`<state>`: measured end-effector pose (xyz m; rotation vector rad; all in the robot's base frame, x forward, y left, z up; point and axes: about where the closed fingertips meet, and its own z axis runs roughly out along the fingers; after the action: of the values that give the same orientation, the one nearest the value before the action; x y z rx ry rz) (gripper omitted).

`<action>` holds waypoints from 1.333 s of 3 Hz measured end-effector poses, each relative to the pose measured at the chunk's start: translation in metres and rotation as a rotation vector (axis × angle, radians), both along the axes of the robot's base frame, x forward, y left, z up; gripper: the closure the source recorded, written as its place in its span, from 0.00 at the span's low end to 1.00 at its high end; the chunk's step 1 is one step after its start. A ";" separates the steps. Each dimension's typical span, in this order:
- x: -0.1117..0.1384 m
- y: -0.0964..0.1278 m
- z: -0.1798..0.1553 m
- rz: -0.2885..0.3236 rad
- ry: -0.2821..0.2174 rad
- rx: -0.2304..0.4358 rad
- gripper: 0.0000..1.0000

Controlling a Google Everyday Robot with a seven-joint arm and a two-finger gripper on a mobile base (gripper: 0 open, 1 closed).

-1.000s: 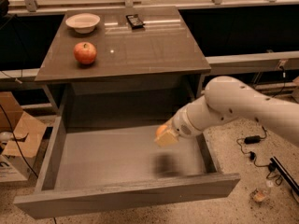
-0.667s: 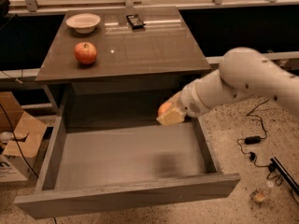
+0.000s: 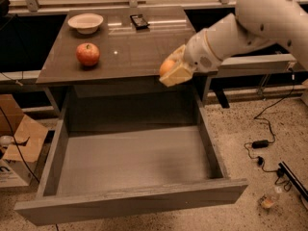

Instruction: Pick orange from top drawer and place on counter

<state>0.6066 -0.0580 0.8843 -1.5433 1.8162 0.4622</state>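
Speckled floor [image 3: 240,129] — cardboard box [image 3: 20,141], black cables [image 3: 260,144].

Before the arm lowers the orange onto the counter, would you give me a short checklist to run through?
1. Grasp: ok. The gripper is shut on the orange.
2. Orange out of the top drawer: ok. The drawer floor is bare.
3. Gripper over the counter: cannot tell. It hangs at the front edge, and how far inward it reaches is unclear.
4. Landing spot: ok. The surface toward the counter's middle, beside the gripper, is bare.
5. Neighbours: ok. The apple, bowl and dark flat object sit well away.
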 end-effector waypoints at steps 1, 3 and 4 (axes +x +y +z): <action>0.015 -0.001 0.043 -0.005 -0.076 0.024 1.00; 0.058 0.025 0.031 0.010 -0.102 0.007 1.00; 0.100 0.044 0.028 0.027 -0.105 -0.020 1.00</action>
<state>0.7063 -0.0140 0.9126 -1.5778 1.7267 0.3696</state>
